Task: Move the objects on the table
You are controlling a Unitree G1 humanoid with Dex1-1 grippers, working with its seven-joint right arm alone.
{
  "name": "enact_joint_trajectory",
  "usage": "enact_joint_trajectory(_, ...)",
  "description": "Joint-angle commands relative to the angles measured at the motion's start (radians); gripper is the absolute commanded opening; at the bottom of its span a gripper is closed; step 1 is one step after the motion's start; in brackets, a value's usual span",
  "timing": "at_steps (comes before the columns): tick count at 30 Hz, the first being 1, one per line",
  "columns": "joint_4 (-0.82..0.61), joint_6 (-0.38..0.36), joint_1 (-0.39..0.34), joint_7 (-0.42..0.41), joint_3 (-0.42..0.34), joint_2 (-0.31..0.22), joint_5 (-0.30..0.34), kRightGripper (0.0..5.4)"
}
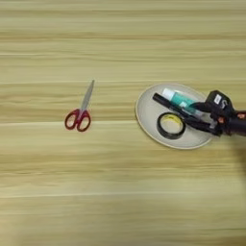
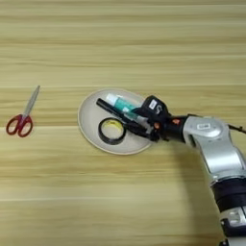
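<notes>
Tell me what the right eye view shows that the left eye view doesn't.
Only the right eye view shows the silver forearm and the arm running down to the bottom edge. Only the left eye view shows the stretch of table left of the scissors. Both show the scissors lying apart on the wood, and the plate holding the tape roll, marker and glue stick, with the tool reaching over the plate's right side at the marker and glue stick.
</notes>
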Motion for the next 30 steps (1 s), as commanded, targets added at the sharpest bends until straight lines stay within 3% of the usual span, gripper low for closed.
enact_joint_trajectory(1, -0.061, -0.032, -0.111, -0.056, -0.088, 0.015, 0.079, 3.05)
enact_joint_trajectory(9, -0.173, -0.083, -0.113, -0.053, -0.165, 0.095, 0.225, 3.70)
enact_joint_trajectory(12, -0.173, -0.168, -0.124, -0.077, -0.177, 0.150, 0.244, 3.99)
enact_joint_trajectory(16, -0.151, -0.245, -0.135, -0.105, -0.159, 0.201, 0.223, 4.37)
enact_joint_trajectory(23, -0.092, -0.222, -0.192, -0.105, -0.165, 0.251, 0.286, 5.32)
enact_joint_trajectory(26, -0.105, -0.206, -0.192, -0.084, -0.160, 0.258, 0.318, 5.37)
enact_joint_trajectory(30, -0.124, -0.182, -0.189, -0.090, -0.130, 0.270, 0.306, 5.37)
